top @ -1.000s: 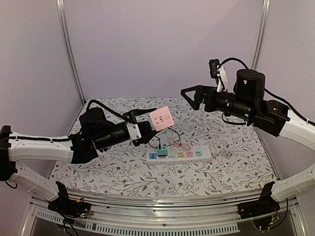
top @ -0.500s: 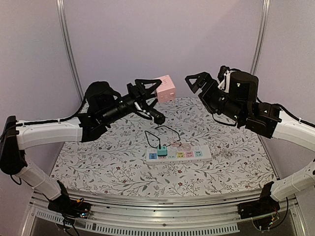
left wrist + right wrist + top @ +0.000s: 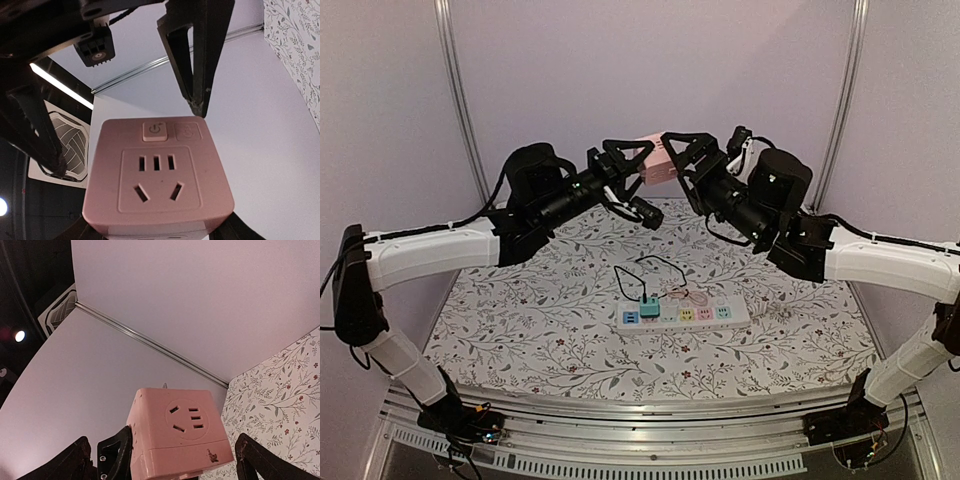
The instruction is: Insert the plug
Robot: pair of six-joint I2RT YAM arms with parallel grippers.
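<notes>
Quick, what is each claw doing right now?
Left claw: closed, holding the pink socket cube up in the air.
Right claw: open, with a finger on each side of the pink socket cube, not gripping it.

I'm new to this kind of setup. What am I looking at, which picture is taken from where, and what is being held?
Two robot arms are bolted at the near edge of a flowered table. The wide picture looks down from above and behind them. The other two come from a camera on each wrist. On the table lies a white power strip, with a teal plug and its black cable at the strip's left end. High above, the left gripper holds a pink socket cube. The right gripper is open, with a finger on either side of the cube, apparently ready to take it.
</notes>
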